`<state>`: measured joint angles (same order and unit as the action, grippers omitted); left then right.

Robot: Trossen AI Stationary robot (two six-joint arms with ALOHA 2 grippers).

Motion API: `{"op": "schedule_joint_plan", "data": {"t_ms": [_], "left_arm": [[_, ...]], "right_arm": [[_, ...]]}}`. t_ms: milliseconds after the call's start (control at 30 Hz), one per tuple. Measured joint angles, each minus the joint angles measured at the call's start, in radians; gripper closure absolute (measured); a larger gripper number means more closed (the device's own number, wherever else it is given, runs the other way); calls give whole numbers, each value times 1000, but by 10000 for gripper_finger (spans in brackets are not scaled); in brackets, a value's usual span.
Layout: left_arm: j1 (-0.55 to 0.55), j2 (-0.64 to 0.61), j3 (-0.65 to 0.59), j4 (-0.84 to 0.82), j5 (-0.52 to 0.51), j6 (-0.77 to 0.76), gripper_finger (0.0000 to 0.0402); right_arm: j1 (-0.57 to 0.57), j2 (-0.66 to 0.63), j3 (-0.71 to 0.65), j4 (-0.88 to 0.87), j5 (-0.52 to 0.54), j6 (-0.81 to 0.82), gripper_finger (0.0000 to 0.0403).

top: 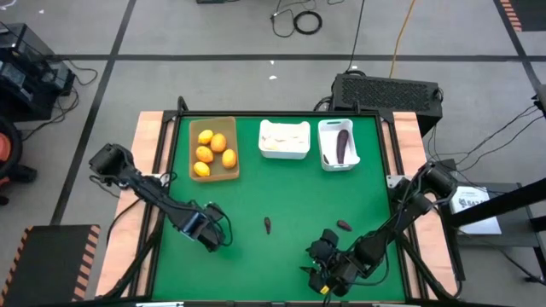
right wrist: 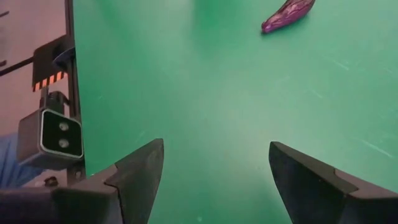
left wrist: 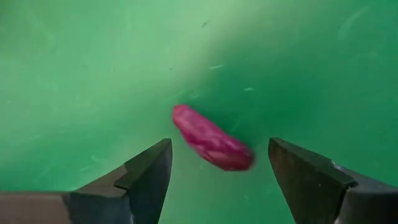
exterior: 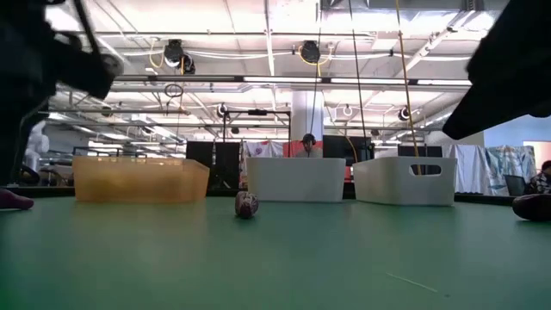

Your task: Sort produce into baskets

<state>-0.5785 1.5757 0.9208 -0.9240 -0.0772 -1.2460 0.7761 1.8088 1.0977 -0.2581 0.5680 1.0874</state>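
Green surface, wood-edged, on a grey floor crossed by cables; behind it a hall with strip lights and a seated person.

Tan tray: five orange-yellow fruits. Middle white bin: white garlic-like bulbs. Right white bin: one eggplant piece, long axis running front to back.

Loose eggplant pieces: one mid-surface, long axis roughly front to back; one nearer the right edge, lying crosswise; one below the left gripper.

Left gripper: low, left of the mid-surface piece, jaws apart. Its wrist view shows the piece below it lying diagonally just ahead of the fingers.

Right gripper: front right, jaws apart over bare green; its wrist view shows a camera module at the surface edge.

The low view shows only the baskets' walls, not their contents.
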Motion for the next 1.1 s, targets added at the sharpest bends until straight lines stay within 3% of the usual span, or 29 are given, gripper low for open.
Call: {"op": "schedule_joint_plan", "data": {"t_ms": [333,500,933,1100], "left_arm": [[0,-5,-136,163,15,-57,128],[0,-7,-141,171,17,-50,137],[2,0,-82,158,20,41,274],[20,0,-19,161,-45,113,308]], "right_arm": [[8,0,0,-1,-1,-3,122],[8,0,0,-2,0,-3,122],[8,0,0,-2,2,-3,122],[8,0,0,-6,3,-11,122]]}}
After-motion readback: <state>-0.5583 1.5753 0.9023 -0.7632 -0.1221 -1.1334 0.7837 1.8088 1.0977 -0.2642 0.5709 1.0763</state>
